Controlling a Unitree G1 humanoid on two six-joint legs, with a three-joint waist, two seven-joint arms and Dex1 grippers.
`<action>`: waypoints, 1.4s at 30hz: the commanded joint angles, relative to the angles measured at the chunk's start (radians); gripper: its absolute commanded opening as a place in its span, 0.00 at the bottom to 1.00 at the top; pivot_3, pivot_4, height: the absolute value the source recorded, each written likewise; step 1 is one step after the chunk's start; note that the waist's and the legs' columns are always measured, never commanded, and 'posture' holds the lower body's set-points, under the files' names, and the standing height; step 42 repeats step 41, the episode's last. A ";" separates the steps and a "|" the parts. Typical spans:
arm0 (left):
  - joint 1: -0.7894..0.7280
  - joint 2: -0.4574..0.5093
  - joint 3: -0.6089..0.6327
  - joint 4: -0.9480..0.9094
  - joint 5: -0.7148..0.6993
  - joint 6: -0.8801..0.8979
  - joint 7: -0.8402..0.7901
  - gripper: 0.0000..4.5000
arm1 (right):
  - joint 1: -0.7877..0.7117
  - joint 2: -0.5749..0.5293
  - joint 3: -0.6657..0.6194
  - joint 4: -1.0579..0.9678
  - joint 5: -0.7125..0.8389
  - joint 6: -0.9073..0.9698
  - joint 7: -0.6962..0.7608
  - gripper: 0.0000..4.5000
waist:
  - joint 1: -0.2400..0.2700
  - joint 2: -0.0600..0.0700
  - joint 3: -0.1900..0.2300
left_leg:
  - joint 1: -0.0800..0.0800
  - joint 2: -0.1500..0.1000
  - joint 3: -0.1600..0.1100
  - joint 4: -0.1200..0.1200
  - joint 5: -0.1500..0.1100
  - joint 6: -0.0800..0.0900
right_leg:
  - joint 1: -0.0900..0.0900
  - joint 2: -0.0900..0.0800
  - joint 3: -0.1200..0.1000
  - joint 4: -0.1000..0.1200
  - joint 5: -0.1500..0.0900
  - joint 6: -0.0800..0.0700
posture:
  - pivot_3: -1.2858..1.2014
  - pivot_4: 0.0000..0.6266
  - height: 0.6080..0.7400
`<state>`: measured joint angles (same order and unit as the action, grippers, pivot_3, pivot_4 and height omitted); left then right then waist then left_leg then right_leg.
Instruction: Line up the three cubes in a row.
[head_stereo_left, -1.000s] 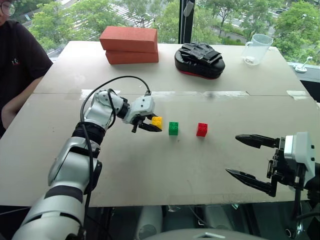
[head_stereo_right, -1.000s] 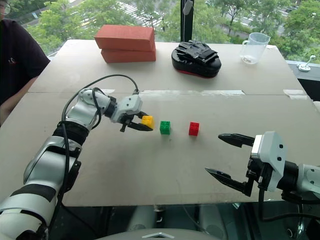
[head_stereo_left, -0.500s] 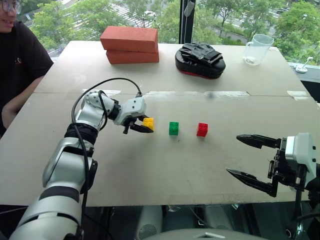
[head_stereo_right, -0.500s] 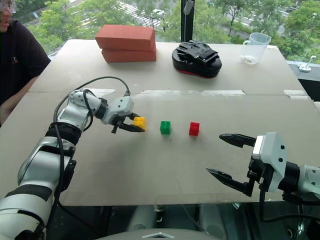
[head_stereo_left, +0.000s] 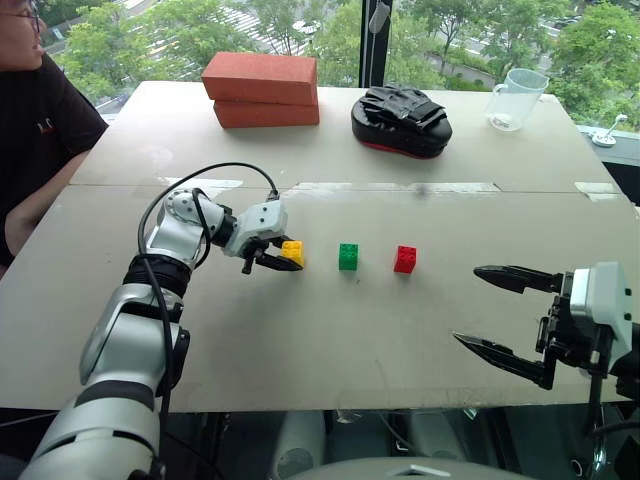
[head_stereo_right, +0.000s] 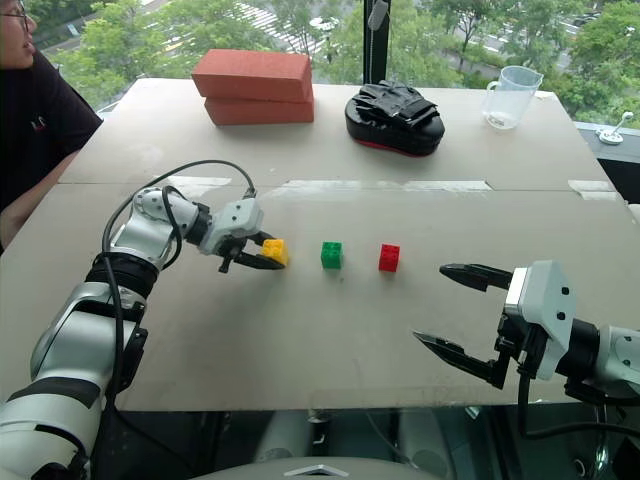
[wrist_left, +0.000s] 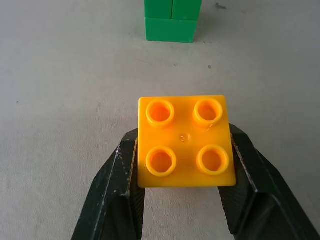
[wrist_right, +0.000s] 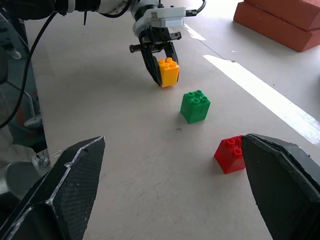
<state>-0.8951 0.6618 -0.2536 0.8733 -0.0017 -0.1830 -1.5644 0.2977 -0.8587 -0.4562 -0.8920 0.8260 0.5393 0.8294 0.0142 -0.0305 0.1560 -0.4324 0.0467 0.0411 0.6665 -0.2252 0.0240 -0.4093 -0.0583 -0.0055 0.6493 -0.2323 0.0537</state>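
Here, from the head views, your left gripper (head_stereo_left: 277, 262) is clamped on the small yellow studded plastic block (head_stereo_left: 292, 252), low over the grey board table (head_stereo_left: 330, 330), at the left end of a loose line with the green studded plastic block (head_stereo_left: 347, 256) and the red studded plastic block (head_stereo_left: 405, 259). Green and red sit apart on the board, roughly level with each other; yellow is near green but well clear of it, and looks about level with the two. That's presumably so you can set the gap before letting go. Whether yellow touches the board, I cannot tell. Your right gripper (head_stereo_left: 500, 315) hovers near the table's front edge with its fingers spread wide, holding nothing, parked out of the way.

Left wrist view: both black fingers (wrist_left: 117, 185) press the yellow block's opposite side walls, studs facing the camera, green block straight ahead, so the grip is square to the row.

Right wrist view: the wide fingers frame all three blocks; red is nearest, then green, then yellow in the left gripper. Red looks slightly turned against green, so you may need a nudge there.

Unrelated: two stacked red-orange bricks (head_stereo_left: 262, 88), a black padded mitt (head_stereo_left: 400, 118), a clear plastic jug (head_stereo_left: 515, 98), a person in a dark shirt (head_stereo_left: 35, 130) at the table's left.
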 joint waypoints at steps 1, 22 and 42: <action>0.007 0.012 0.017 -0.035 0.003 -0.008 0.012 0.62 | -0.011 -0.011 -0.014 -0.002 0.005 -0.015 0.008 1.00 | 0.000 0.000 0.000 | 0.000 0.000 0.000 0.000 0.000 0.000 | 0.000 0.000 0.000 0.000 0.000 0.000 | 0.52 0.24 1.00; 0.514 0.082 0.415 -0.737 -0.354 0.583 0.290 0.99 | 0.262 0.197 -0.217 -0.033 -0.097 -0.077 -0.072 1.00 | -0.001 0.001 -0.001 | 0.002 0.004 -0.001 0.000 0.000 0.000 | 0.000 0.000 0.001 0.003 0.000 0.001 | 0.52 0.24 1.00; 1.187 -0.112 0.660 -1.315 -0.527 0.650 0.686 0.99 | 0.481 0.396 -0.179 0.084 -0.257 -0.242 -0.080 1.00 | -0.004 0.008 -0.006 | 0.008 0.010 0.008 -0.004 -0.003 -0.006 | -0.002 -0.024 -0.009 -0.004 -0.002 -0.002 | 0.52 0.24 1.00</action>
